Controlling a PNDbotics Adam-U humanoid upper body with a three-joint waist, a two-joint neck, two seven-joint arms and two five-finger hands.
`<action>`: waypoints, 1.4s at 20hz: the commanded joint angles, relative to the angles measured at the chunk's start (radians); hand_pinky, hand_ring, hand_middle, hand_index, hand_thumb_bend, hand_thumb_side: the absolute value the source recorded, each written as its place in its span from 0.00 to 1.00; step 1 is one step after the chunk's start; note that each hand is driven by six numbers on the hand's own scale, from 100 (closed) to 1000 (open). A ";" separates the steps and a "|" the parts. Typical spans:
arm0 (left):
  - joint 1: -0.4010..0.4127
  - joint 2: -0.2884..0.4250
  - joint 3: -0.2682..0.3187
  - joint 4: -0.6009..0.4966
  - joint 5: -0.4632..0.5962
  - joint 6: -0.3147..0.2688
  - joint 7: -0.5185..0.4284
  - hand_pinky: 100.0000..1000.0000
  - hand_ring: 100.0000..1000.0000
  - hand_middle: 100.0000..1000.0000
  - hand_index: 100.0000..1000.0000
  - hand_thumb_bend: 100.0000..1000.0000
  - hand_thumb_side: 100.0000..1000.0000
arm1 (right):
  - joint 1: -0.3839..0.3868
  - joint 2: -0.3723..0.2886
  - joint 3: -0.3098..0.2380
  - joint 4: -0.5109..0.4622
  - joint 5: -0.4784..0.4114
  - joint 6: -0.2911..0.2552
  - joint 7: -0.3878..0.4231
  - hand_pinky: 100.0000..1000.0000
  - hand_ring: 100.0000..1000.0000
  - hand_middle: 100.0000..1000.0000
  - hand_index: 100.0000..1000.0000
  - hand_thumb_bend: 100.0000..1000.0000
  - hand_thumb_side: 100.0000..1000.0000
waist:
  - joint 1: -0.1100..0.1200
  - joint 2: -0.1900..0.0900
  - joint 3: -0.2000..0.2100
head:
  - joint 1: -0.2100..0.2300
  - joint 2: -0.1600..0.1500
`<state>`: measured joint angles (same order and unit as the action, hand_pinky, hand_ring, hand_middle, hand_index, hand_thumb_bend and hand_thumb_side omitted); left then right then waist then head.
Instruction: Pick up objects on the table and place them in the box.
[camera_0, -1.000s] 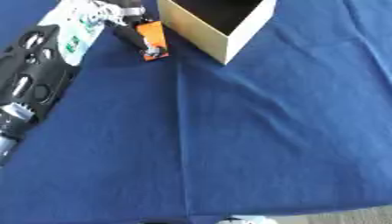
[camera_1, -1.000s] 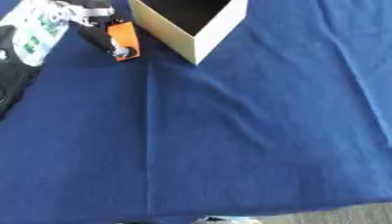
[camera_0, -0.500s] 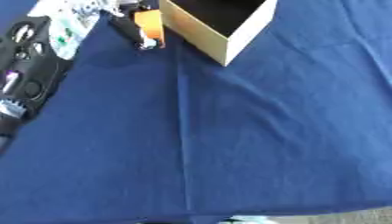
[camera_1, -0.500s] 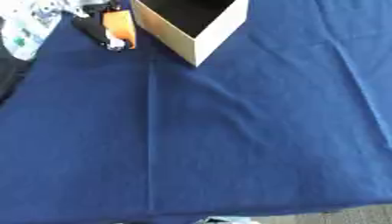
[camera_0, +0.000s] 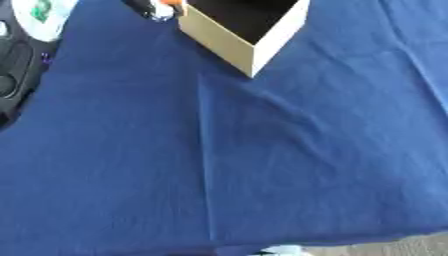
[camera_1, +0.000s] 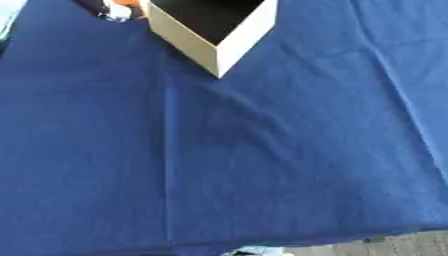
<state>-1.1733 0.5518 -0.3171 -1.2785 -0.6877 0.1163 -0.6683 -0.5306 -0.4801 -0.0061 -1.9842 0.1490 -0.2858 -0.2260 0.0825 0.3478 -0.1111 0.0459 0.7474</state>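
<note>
Fingers cannot be made out in either view, so whether they are spread, curled or holding anything cannot be told. In the left eye view the left arm (camera_0: 19, 60) runs down the left edge over the blue cloth-covered table (camera_0: 262, 165). The open box (camera_0: 248, 31) stands at the table's far edge, an orange object (camera_0: 163, 6) just beside its left wall.

In the right eye view the orange object (camera_1: 122, 7) is cut by the top edge.
</note>
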 joint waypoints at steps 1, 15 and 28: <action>-0.045 0.012 0.025 -0.030 0.013 0.020 0.023 0.19 0.45 0.42 0.49 0.00 0.35 | -0.015 -0.011 -0.009 -0.016 0.006 -0.001 -0.003 0.77 0.69 0.61 0.73 0.00 0.79 | -0.002 -0.025 -0.006 | -0.005 -0.012; -0.121 -0.116 0.036 0.138 0.025 -0.081 0.219 0.15 0.43 0.41 0.47 0.00 0.40 | -0.079 0.018 0.001 -0.016 -0.008 -0.017 0.012 0.77 0.69 0.61 0.73 0.00 0.78 | 0.015 -0.001 -0.112 | 0.056 -0.109; -0.083 -0.150 0.039 0.301 -0.055 -0.169 0.209 0.18 0.46 0.42 0.49 0.00 0.36 | -0.095 0.031 -0.004 -0.016 -0.008 -0.022 0.006 0.77 0.69 0.61 0.73 0.00 0.78 | 0.023 0.016 -0.147 | 0.063 -0.110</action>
<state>-1.2393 0.3936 -0.2914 -0.9755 -0.7331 -0.0438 -0.4584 -0.6110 -0.4368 -0.0005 -1.9844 0.1460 -0.3046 -0.2172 0.1121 0.3839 -0.2561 0.1046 0.6411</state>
